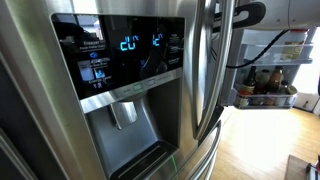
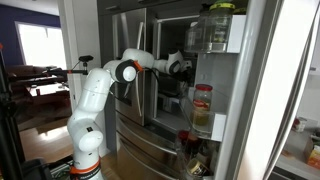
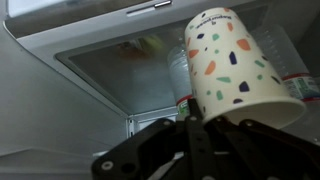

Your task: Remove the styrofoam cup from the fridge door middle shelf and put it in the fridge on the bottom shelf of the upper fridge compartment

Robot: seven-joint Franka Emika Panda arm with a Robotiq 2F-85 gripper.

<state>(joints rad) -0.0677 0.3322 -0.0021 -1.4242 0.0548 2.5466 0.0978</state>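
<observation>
Step in hand: by my reading, the carry. The cup was off the door and not set down on anything.
Cup: the white styrofoam cup flecked with coloured confetti shapes (image 3: 235, 65) hung close before the wrist camera. It was tilted, with its narrow base pointing away and its wide rim nearest the fingers.
End effector: the black end effector (image 3: 215, 128) was pressed together on the cup near its rim. In an exterior view it (image 2: 178, 65) sat inside the open upper compartment at the tip of the white jointed arm (image 2: 95, 95). The cup was too small to make out there.
Fridge: the large stainless-steel fridge (image 1: 50, 130) showed its black panel with blue-lit digits (image 1: 125, 50).
Door: the open door carried a red-lidded jar (image 2: 202, 108) on a shelf, well apart from the end effector.
Shelf: a glass shelf with a pale frame (image 3: 130, 75) lay beyond the cup, to its left. I could not tell whether it was the bottom one.
Neighbours: clear plastic bottles (image 3: 300, 85) stood at the right edge, behind the cup.
Next move: likely find the bottom shelf, level the cup base down, and lower it onto bare glass away from the bottles before the fingers part.
</observation>
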